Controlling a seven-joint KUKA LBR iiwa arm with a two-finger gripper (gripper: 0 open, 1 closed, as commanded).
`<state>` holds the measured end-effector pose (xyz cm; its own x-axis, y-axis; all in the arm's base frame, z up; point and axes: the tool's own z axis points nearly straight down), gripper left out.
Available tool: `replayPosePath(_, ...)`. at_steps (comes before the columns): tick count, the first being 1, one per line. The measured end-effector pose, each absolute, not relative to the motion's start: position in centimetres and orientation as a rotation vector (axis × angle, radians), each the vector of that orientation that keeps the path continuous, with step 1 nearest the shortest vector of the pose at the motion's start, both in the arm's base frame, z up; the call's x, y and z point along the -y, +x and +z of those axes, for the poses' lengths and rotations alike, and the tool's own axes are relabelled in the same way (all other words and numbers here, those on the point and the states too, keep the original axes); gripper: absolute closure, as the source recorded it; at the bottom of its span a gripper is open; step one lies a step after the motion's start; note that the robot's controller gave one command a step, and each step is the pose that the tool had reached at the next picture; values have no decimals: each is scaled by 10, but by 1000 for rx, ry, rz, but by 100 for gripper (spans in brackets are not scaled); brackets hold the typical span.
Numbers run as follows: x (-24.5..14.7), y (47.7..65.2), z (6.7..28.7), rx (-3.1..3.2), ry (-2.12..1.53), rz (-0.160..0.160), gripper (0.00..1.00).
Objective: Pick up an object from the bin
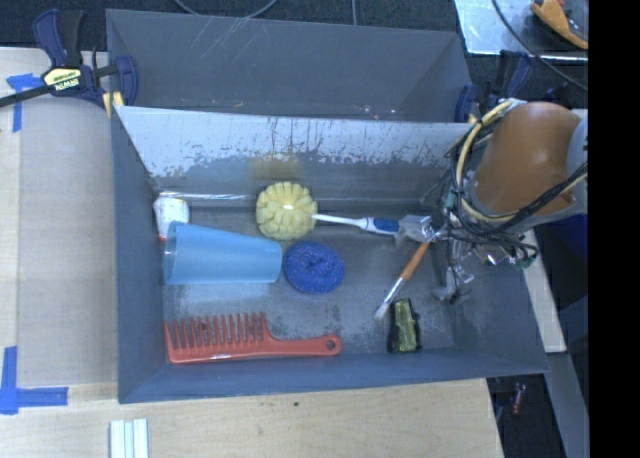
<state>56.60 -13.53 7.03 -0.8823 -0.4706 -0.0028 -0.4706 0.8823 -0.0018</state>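
The end effector [452,281] hangs low at the bin's [140,266] right side, just beside a thin orange-handled brush [408,274]; whether it is open I cannot tell.

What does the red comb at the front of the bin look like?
The red plastic comb lies flat on the floor of the grey metal bin, along its front wall. Its teeth, at the left end, point toward the light blue plastic cup, without touching it. The long handle runs right to a rounded tip.
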Motion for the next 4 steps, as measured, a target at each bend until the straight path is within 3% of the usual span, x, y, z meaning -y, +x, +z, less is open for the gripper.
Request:
replayPosePath(1,136,554,151,-3045,-736,-7,0)
replayPosePath(2,113,522,99,-2777,-1477,8,0)
replayPosePath(3,121,557,71,-2732,-1526,-8,0)
replayPosePath(4,78,536,71,-2024,-2398,-4,100)
